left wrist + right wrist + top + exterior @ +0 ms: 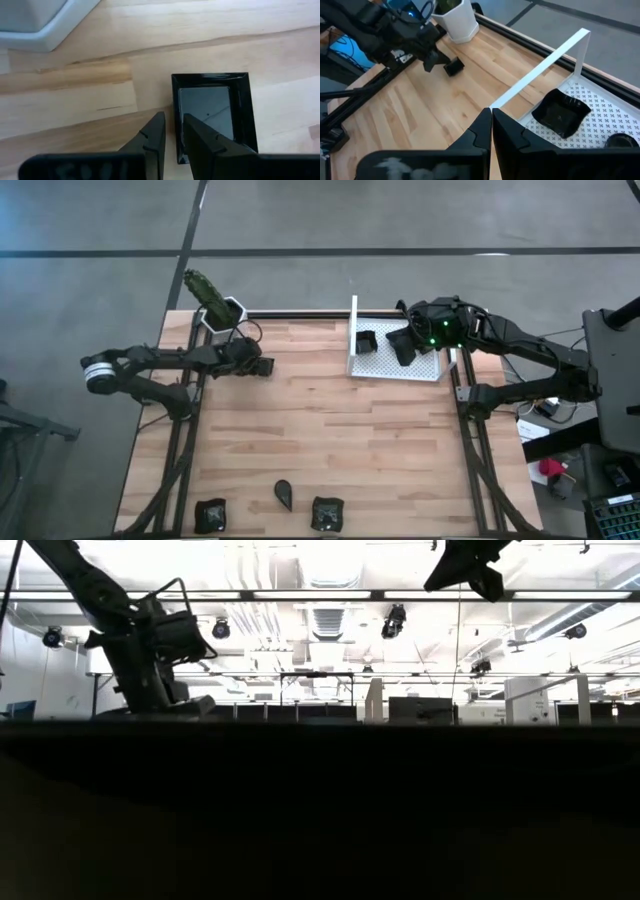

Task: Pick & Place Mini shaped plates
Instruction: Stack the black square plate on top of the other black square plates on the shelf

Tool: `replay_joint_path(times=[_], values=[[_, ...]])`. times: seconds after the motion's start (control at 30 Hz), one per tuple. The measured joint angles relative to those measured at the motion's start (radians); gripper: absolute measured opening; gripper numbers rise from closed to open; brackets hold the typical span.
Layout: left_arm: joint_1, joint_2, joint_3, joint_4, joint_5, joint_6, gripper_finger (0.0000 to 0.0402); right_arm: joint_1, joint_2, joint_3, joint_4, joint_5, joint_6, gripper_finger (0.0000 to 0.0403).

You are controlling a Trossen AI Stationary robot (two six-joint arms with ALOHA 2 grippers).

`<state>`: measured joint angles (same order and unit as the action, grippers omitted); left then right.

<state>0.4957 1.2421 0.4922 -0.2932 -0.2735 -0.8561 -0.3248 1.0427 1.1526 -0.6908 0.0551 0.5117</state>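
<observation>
Six plates in sight: I count three along the tabletop's near edge, two on the tray, one at my left gripper.
Target plate: small black rectangular plate, lying flat on the wood near the far-left corner, just beside the white cactus pot.
Key relation: left gripper is right at this plate. One finger sits over the plate's well, the other just outside the rim, so they straddle one long side wall.
Long axis: plate's long side runs along the fingers' reach, so the bite goes across the thin rim, not across the plate's width.
Left fingers: narrow gap, rim between them. I can't tell whether they're actually pinching it or just hovering around it.
Nearer arm: left, by far. The right is well apart on the other side.
Right gripper: fingers pressed together, holding nothing, hanging over the white tray at the far-right of the tabletop.
Tray contents: one black scalloped plate on the perforated floor; a second dark plate shows beside it.
Near edge: square plate, leaf plate, square plate, untouched.
Next call: my guess is firm up on the rim, then lift straight.
</observation>
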Motion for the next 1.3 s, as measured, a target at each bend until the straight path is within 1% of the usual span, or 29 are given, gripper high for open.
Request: replay_joint_path(times=[0.2,0.4,0.53,0.6,0.7,0.8,0.9,1.03,1.2,1.3], values=[[0.0,0.011,-0.027,0.031,0.0,-0.013,0.0062,0.0,0.0,0.0,0.027,-0.001,0.0,0.0012],[0.0,0.052,-0.035,0.1,0.028,-0.009,0.0062,0.0,0.0,0.0,0.039,-0.002,-0.014,0.0012],[0.0,0.071,-0.034,0.11,0.029,-0.009,0.0061,0.0,0.0,0.0,0.039,-0.002,-0.015,0.0012],[0.0,0.074,-0.033,0.111,0.031,-0.009,0.005,0.0,0.0,0.0,0.039,-0.002,-0.015,0.0012],[0.001,0.072,-0.03,0.116,0.047,0.012,0.0012,0.0,0.0,0.0,0.039,-0.002,-0.015,0.0012],[0.0,0.068,-0.021,0.106,0.066,0.036,0.0005,0.0,0.0,0.0,0.039,-0.002,-0.019,0.0012],[-0.003,0.063,0.01,0.099,0.109,0.067,0.0002,0.0,-0.005,0.0,0.037,-0.003,-0.019,0.0012],[-0.032,0.063,0.087,0.072,0.162,0.112,0.0001,0.0,-0.023,0.0,0.038,-0.003,-0.019,0.0012],[-0.108,0.065,0.225,0.027,0.213,0.162,0.0001,0.0,-0.043,0.0,0.037,-0.004,-0.019,0.0012],[-0.17,0.093,0.312,0.0,0.212,0.18,0.0001,0.0,-0.047,0.0,0.037,-0.009,-0.019,0.0012]])
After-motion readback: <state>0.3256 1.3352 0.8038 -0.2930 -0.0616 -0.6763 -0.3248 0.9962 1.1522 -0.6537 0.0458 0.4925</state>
